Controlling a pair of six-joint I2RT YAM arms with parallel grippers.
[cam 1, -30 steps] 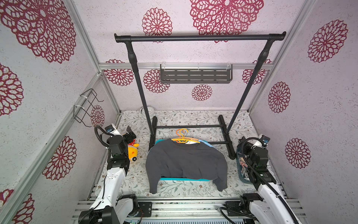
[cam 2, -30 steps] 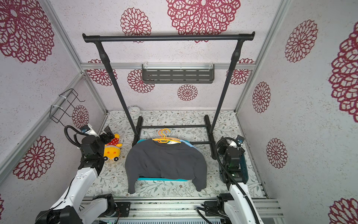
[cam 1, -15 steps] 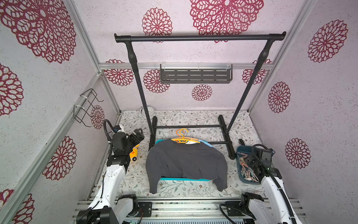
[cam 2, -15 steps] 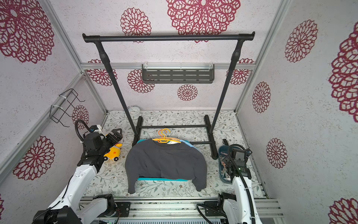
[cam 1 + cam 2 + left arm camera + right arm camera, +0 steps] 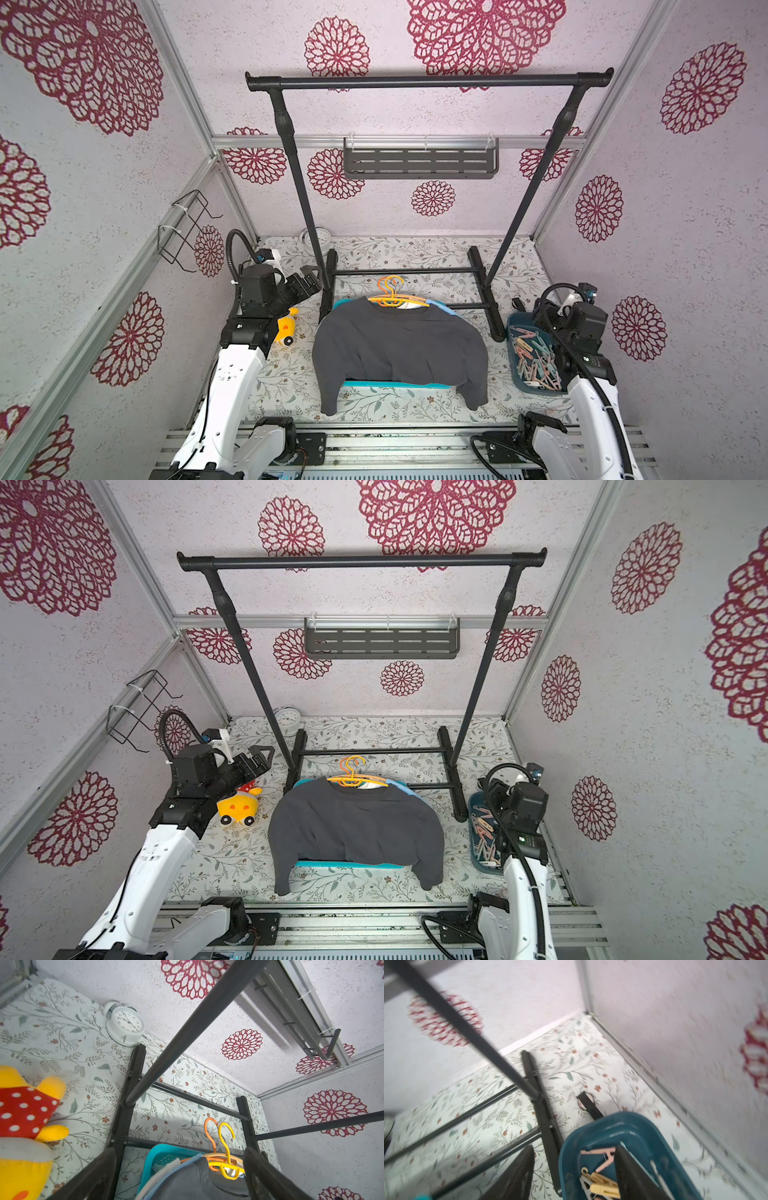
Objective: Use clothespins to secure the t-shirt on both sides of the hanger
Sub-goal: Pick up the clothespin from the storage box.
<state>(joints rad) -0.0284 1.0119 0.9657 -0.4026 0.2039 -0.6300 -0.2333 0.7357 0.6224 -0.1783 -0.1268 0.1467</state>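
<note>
A dark grey t-shirt lies spread over a teal basket in mid-floor. The orange and yellow hanger hooks stick out at its collar. Several pastel clothespins lie in a dark teal bin at the right. My left gripper is open and empty, raised beside the rack's left post and pointing at the collar. My right gripper hangs open over the bin's far end. One finger is above the bin and the other outside its rim. It grips nothing.
A black clothes rack stands behind the shirt, its feet on both sides. A yellow plush toy sits under my left arm. A white alarm clock stands at the back left. A wire holder and a grey shelf hang on the walls.
My left gripper has swung right and up toward the rack's left post. My right arm dipped toward the bin, then rose a little; its jaws narrowed and reopened partly.
</note>
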